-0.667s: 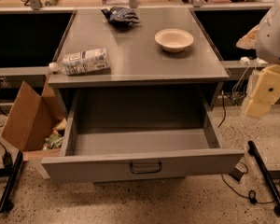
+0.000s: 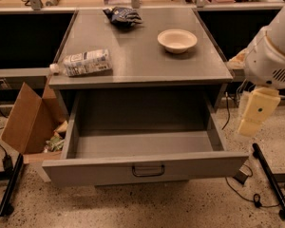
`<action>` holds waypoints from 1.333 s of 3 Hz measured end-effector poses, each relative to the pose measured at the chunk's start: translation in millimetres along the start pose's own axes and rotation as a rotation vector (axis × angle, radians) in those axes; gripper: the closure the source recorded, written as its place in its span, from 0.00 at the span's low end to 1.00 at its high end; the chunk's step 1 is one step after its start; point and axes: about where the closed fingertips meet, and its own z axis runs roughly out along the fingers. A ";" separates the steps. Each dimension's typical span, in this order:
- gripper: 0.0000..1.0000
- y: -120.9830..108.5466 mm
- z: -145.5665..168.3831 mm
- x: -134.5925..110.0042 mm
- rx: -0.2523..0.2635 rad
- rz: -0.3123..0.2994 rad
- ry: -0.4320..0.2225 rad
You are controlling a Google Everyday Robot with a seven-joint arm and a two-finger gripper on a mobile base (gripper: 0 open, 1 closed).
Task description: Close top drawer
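Observation:
The top drawer (image 2: pixel 142 167) is pulled far out of the grey cabinet (image 2: pixel 137 77). It is wide, deep and empty inside, with a plain grey front and a small dark loop handle (image 2: pixel 148 170) at centre. My gripper (image 2: pixel 253 115) is cream-coloured and hangs from the white arm (image 2: pixel 270 63) at the right. It points down beside the drawer's right side, above the front right corner, and is not touching it. The lower drawers are hidden under the open one.
On the cabinet top lie a plastic bottle (image 2: pixel 83 62) on its side, a white bowl (image 2: pixel 177 40) and a dark bag (image 2: pixel 123 15). An open cardboard box (image 2: pixel 31 120) with rubbish stands on the floor at left. Black frame legs (image 2: pixel 273 182) and cables lie on the floor.
My gripper has moved down and a little to the left, closer to the drawer's right front corner. The drawer has not moved.

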 end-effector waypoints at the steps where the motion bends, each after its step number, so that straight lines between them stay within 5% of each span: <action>1: 0.00 23.3 50.5 -0.1 -0.064 -0.039 -0.016; 3: 0.39 80.0 136.3 2.7 -0.232 -0.069 -0.050; 4: 0.64 85.5 142.9 4.1 -0.249 -0.069 -0.048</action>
